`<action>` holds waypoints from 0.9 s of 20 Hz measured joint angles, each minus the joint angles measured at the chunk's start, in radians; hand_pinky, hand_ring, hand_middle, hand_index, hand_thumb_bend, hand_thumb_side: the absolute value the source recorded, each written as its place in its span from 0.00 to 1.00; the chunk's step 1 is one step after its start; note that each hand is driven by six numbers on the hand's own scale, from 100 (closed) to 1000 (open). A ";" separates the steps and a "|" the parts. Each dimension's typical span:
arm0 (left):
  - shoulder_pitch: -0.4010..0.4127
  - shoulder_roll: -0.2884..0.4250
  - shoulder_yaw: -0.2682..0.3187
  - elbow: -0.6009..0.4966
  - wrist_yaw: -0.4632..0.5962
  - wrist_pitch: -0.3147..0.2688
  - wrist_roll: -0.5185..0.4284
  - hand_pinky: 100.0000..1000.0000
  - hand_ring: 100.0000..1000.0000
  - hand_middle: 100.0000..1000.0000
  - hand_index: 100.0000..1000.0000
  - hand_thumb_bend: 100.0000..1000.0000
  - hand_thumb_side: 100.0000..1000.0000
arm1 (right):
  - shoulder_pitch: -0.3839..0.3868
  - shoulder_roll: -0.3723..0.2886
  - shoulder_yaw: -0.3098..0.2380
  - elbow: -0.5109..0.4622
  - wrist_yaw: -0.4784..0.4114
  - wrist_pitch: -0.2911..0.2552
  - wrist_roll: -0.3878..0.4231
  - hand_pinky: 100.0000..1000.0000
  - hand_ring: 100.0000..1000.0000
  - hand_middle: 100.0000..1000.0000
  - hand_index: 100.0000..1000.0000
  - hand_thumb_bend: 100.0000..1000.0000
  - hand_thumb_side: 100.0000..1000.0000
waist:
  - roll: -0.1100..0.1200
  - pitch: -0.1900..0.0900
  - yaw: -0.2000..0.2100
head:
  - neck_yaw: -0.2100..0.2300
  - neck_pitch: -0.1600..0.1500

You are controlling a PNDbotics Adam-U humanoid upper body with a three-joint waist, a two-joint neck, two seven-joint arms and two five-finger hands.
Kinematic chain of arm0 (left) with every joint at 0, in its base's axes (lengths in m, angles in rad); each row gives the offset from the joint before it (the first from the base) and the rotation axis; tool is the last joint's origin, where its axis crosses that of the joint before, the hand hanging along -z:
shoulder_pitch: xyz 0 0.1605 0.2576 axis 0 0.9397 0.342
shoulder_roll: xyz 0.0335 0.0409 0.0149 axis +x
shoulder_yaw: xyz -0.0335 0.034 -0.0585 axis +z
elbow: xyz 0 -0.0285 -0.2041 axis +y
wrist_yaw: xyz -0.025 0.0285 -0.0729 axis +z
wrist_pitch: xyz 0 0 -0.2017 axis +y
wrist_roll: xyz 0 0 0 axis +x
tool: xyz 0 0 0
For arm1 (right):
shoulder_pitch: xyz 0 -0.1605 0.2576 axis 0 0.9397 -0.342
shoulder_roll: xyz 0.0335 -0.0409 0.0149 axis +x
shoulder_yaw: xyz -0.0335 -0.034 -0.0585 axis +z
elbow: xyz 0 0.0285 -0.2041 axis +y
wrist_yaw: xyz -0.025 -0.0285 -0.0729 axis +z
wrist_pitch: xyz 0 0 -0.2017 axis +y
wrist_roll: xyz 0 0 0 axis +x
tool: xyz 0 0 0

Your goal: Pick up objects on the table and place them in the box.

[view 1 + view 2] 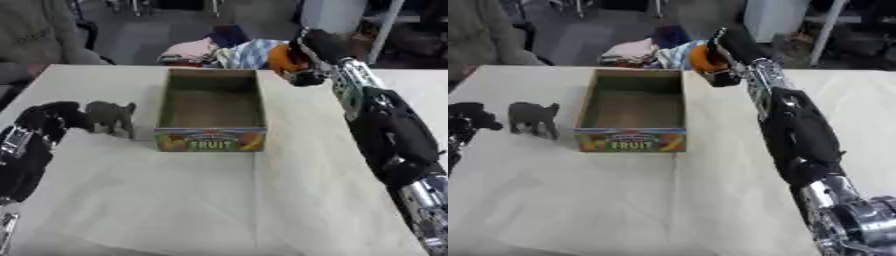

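A cardboard box point(211, 139) with "FRUIT" printed on its front wall stands open in the middle of the table; its inside looks empty. A grey toy elephant point(112, 116) stands upright just left of the box. My left hand point(50, 119) sits right behind the elephant with its fingers curled, touching or nearly touching its rear. My right hand point(308, 56) is raised beyond the box's far right corner, curled round an orange object point(283, 59).
A pale cloth covers the table point(219, 200). A heap of coloured clothes point(219, 50) lies past the far edge. My right arm point(389, 130) stretches along the right side of the table.
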 measured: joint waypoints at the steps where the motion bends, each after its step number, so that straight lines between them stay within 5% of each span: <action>1: 0.000 0.000 -0.002 0.000 0.001 0.001 -0.001 1.00 0.66 0.59 0.76 0.17 0.83 | -0.001 0.012 0.005 -0.002 -0.013 -0.001 0.012 0.53 0.49 0.13 0.28 0.00 0.00 | 0.000 0.000 0.002 | -0.003 0.000; 11: -0.010 0.000 -0.011 0.000 0.012 0.002 -0.011 1.00 0.66 0.59 0.76 0.16 0.82 | 0.025 0.136 0.021 0.019 0.011 0.011 0.075 0.55 0.52 0.19 0.34 0.00 0.00 | 0.010 0.000 0.038 | -0.024 0.000; 13: -0.011 0.000 -0.011 0.000 0.013 0.002 -0.011 1.00 0.66 0.59 0.76 0.16 0.82 | 0.035 0.153 0.022 0.026 0.028 0.008 0.078 0.56 0.54 0.22 0.38 0.00 0.00 | 0.011 0.001 0.039 | -0.025 0.000; 14: -0.012 0.000 -0.011 0.000 0.013 0.002 -0.012 1.00 0.66 0.59 0.76 0.16 0.82 | 0.038 0.160 0.022 0.031 0.038 0.006 0.077 0.58 0.56 0.31 0.51 0.00 0.00 | 0.011 0.001 0.040 | -0.025 0.000; 15: -0.013 0.000 -0.012 0.000 0.013 0.002 -0.012 1.00 0.66 0.59 0.76 0.16 0.82 | 0.042 0.165 0.023 0.033 0.047 0.004 0.075 0.58 0.58 0.36 0.57 0.00 0.08 | 0.011 0.001 0.040 | -0.025 0.000; 18: -0.014 0.000 -0.013 0.000 0.013 0.003 -0.012 1.00 0.66 0.59 0.76 0.16 0.82 | 0.052 0.173 0.028 0.042 0.067 -0.007 0.064 0.68 0.73 0.74 0.89 0.00 0.59 | 0.011 0.001 0.040 | -0.025 0.000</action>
